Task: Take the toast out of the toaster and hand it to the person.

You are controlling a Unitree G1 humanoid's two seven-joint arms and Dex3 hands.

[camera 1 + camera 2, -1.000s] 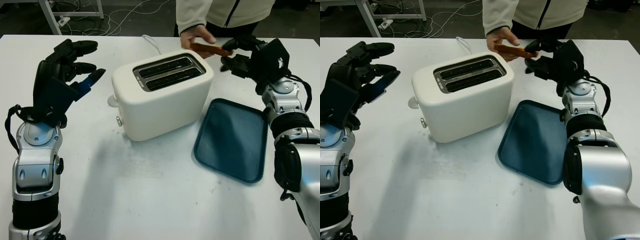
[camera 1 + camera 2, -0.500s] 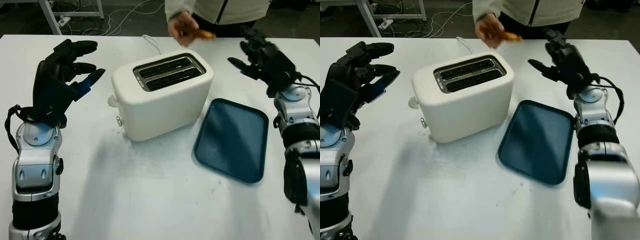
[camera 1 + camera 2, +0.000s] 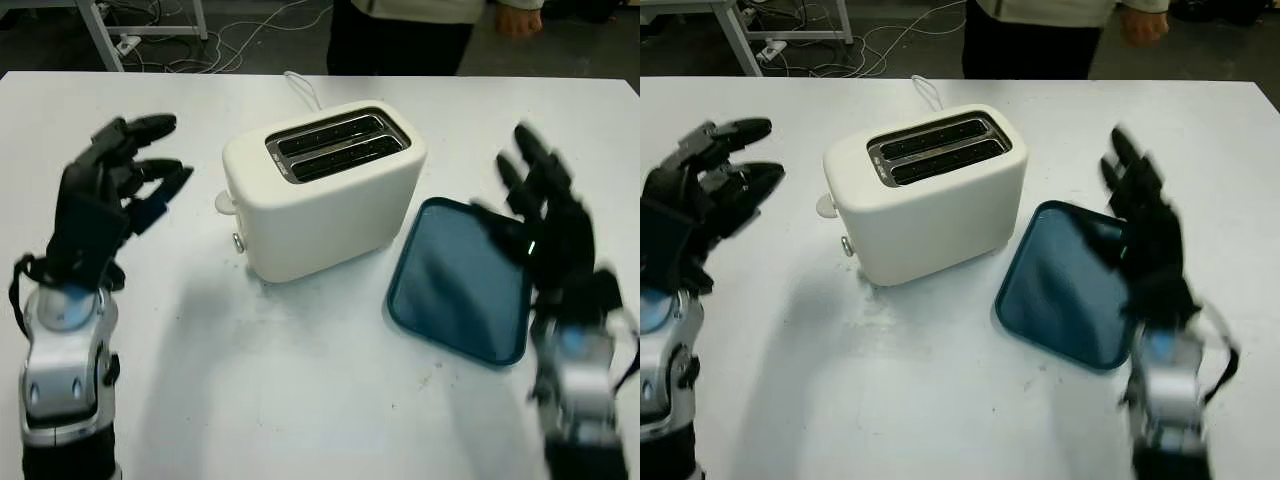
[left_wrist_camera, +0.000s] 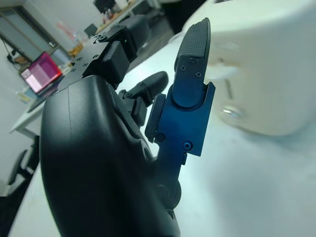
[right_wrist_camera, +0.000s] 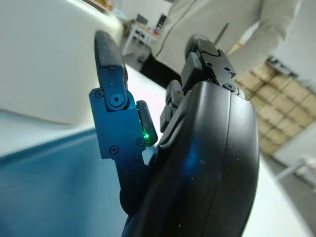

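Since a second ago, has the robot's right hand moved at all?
Yes. The right hand has pulled back from the table's far edge toward the robot, and now hangs open over the far right corner of the dark blue plastic tray.

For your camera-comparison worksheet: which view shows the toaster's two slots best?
The left eye view: it looks down into both slots of the toaster. The right eye view shows nearly the same. The wrist views catch just a pale side wall, no slots.

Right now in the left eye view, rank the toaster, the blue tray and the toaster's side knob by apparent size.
1. Toaster, largest.
2. Blue tray, somewhat smaller; the right hand covers its far edge, so this is unsure.
3. Side knob, by far the smallest.
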